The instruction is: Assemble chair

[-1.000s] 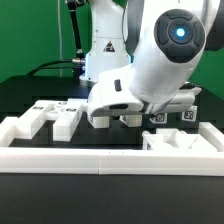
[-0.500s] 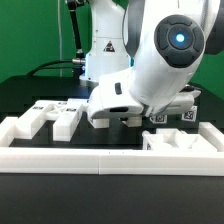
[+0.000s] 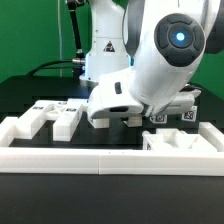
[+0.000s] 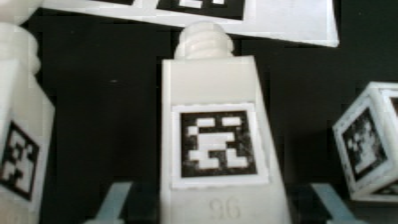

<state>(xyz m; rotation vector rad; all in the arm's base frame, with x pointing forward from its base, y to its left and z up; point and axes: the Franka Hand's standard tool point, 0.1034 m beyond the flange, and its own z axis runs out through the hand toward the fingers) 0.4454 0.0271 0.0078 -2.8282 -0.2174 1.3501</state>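
Observation:
In the wrist view a long white chair leg (image 4: 214, 120) with a square tag and a knobbed end lies on the black table, straight between my fingers. My gripper (image 4: 217, 205) is shut on its near end, one finger (image 4: 118, 200) on each side. Two more white tagged chair parts lie beside it, one (image 4: 18, 130) on one side and one (image 4: 370, 135) on the other. In the exterior view my gripper (image 3: 118, 118) is down low at the table's middle, mostly hidden under the white hand, and the leg is mostly hidden there.
A low white border wall (image 3: 100, 160) runs along the front. Loose white chair parts (image 3: 52, 115) lie at the exterior view's left, another (image 3: 182, 141) at the front right. A flat white tagged surface (image 4: 125, 12) lies beyond the leg's knobbed end.
The arm has stayed in place low over the table. The jaws have closed in on the chair leg.

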